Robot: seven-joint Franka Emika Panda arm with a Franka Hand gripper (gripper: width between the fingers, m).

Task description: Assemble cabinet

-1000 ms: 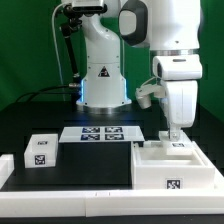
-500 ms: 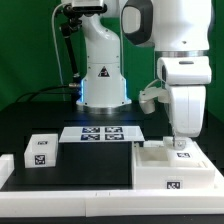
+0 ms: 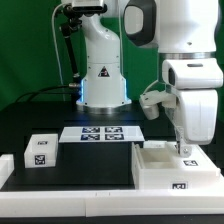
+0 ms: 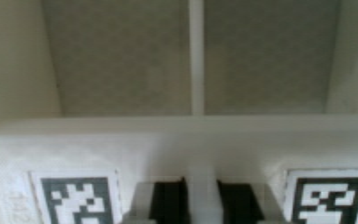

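Note:
The white cabinet body point(image 3: 160, 168) lies on the black table at the exterior view's right, its open side up, with a tag on its front. My gripper point(image 3: 183, 150) comes straight down onto a separate white part. In the wrist view the two dark fingers point(image 4: 167, 203) stand close on either side of a thin white handle of this part, between two tags, so my gripper point(image 4: 204, 203) is shut on that handle. A divider runs down the cabinet's inside. A small white tagged part point(image 3: 40, 150) lies at the exterior view's left.
The marker board point(image 3: 100, 133) lies flat in the middle, in front of the robot base. A low white L-shaped rail point(image 3: 70, 185) runs along the front and left edge of the black table.
My arm has moved toward the exterior view's right and slightly down. The cabinet body has stayed in place. The small part and the marker board have not moved.

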